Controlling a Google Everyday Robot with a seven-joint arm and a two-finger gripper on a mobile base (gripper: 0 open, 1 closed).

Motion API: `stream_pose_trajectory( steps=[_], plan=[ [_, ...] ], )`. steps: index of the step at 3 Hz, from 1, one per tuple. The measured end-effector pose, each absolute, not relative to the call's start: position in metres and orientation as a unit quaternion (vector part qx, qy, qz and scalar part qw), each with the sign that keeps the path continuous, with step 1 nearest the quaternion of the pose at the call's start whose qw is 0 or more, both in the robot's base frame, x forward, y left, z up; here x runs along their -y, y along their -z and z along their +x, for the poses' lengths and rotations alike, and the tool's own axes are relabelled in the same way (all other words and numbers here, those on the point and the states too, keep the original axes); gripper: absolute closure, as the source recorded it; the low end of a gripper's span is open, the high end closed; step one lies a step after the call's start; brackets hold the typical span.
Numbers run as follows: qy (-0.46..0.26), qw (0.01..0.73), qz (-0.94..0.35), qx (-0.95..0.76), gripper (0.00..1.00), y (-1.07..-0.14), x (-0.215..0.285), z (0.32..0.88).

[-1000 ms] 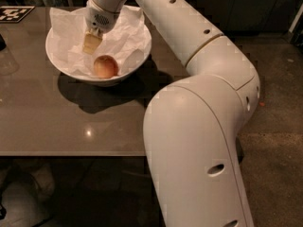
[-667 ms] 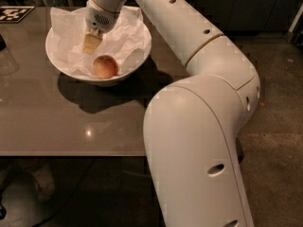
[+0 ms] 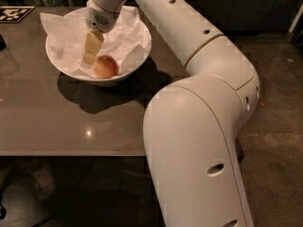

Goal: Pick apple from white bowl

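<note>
A large white robot arm [image 3: 199, 126] fills the right and near part of the scene, rising from the near right and reaching to the far left over a glossy grey-brown table [image 3: 47, 122]. Its bulk hides the table's right end; dark speckled floor [image 3: 277, 126] shows to the right. On the far left of the table stands the white bowl [image 3: 138, 61], wide and flaring, lined with crumpled white tissue paper [image 3: 61, 39]. A black-and-white printed marker [image 3: 14, 13] lies at the far left edge. The white gripper [image 3: 89, 59] hangs down inside the bowl, its tip just left of the apple; whether it is open or closed cannot be told, and it grips nothing visible. The apple [image 3: 105, 66], small, round, glossy orange-red, rests on the tissue at the bowl's near side.
</note>
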State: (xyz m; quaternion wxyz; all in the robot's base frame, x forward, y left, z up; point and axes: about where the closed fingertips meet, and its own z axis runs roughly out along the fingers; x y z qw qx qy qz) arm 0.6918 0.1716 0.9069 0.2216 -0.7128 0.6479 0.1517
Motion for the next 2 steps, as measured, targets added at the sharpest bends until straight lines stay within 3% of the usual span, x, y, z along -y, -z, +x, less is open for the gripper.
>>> stream_pose_trajectory(
  steps=[2],
  plan=[
    [-0.144, 0.226, -0.693, -0.67, 0.0, -0.9, -0.16, 0.694]
  ],
)
